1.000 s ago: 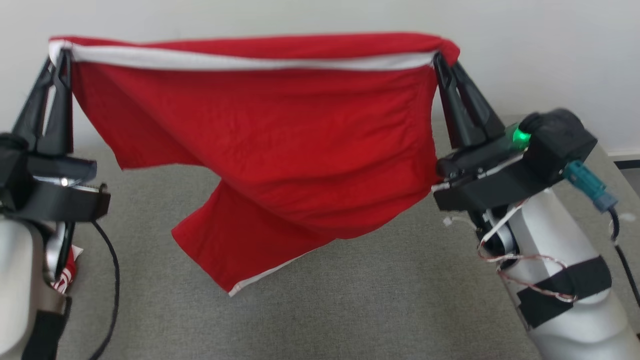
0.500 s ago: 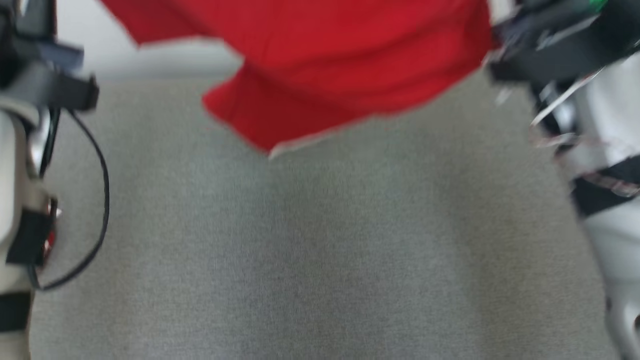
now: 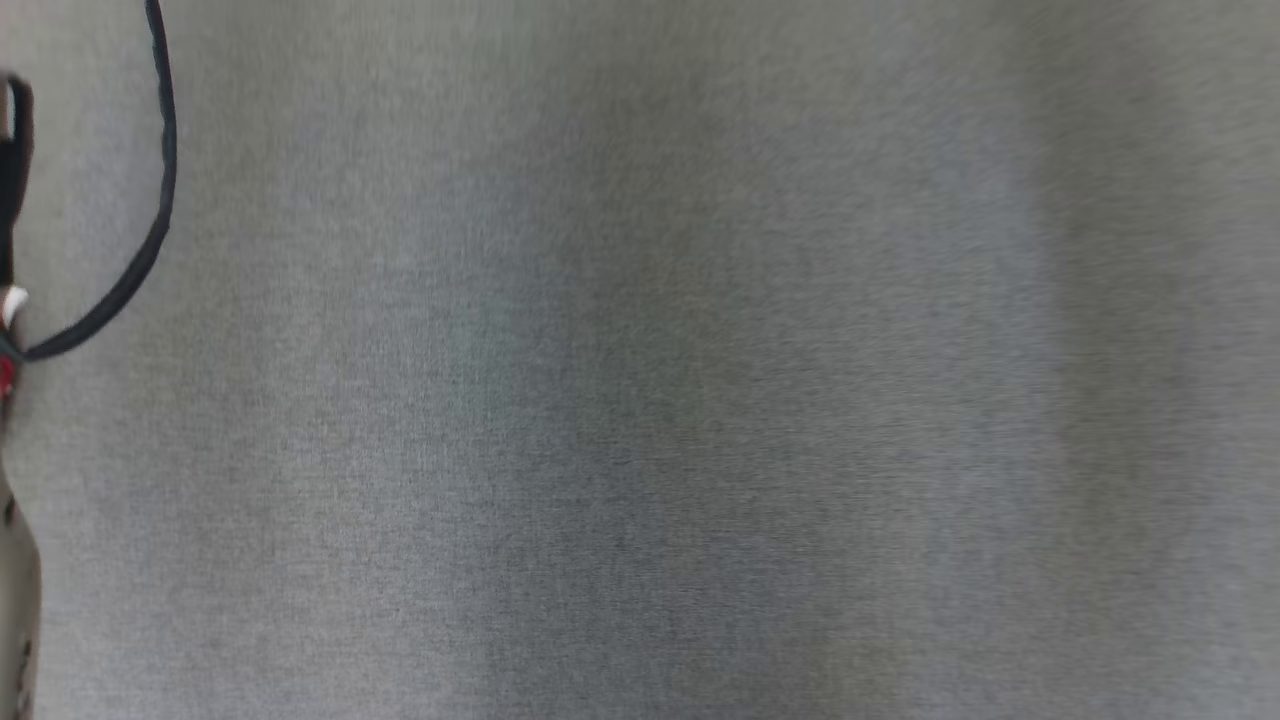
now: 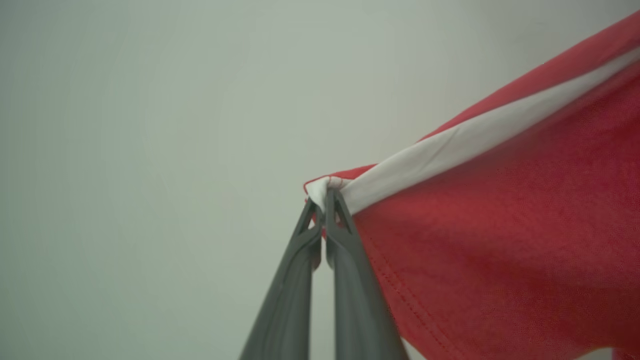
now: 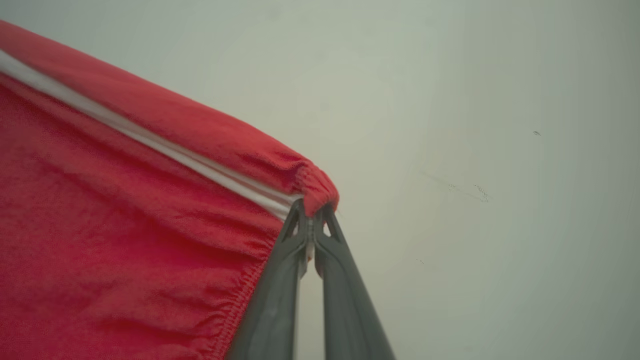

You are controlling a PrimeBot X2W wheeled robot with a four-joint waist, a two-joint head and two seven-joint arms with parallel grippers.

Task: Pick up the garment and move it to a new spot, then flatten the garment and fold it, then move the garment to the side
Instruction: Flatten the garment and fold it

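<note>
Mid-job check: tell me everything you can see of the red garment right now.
The garment is red, soft knit-looking cloth with a white band along its top edge and stitched hems. It hangs in the air, stretched between the arms: the left gripper has its jaws shut on one bunched upper corner, the right gripper on the other, where the fabric gathers. Below the band it drapes in loose wrinkles, against a pale wall.
</note>
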